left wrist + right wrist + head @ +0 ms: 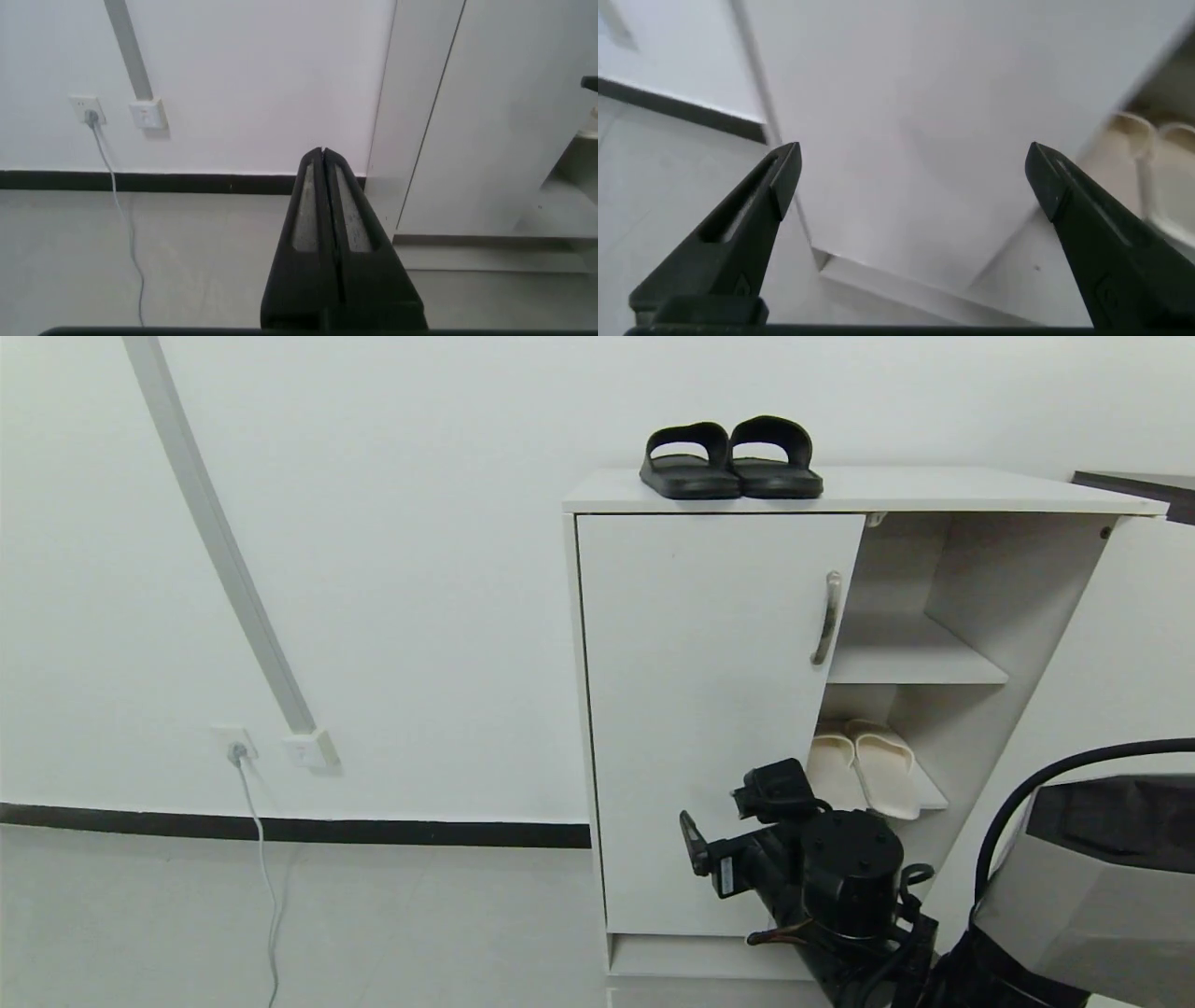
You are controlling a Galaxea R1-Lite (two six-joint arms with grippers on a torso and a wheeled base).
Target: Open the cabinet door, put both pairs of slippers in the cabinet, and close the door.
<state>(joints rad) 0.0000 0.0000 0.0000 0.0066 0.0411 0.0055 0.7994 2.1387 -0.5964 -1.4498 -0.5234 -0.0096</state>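
White wall, pale floor, black skirting stripe along the base.

Right gripper [910,163]: fingers wide apart, nothing between them. It sits low in front of the cabinet [980,485], facing the lower part of the closed left door [709,728]. Left gripper [322,157]: fingers pressed together, empty, aimed at the floor-wall line just off the cabinet's left side.

Cream slippers [864,767]: pair side by side on the lower shelf [934,798], right half of the cabinet. Right door [1130,653] is swung open. Black slippers [730,462]: pair side by side, touching, on the cabinet top at its front edge, above the closed door.

Vertical metal handle [827,616] on the closed door's right edge. Wall socket [233,747] with a plugged cable [266,868], well left of the cabinet.

Right arm comes up from the lower right, wrist turned toward the door.
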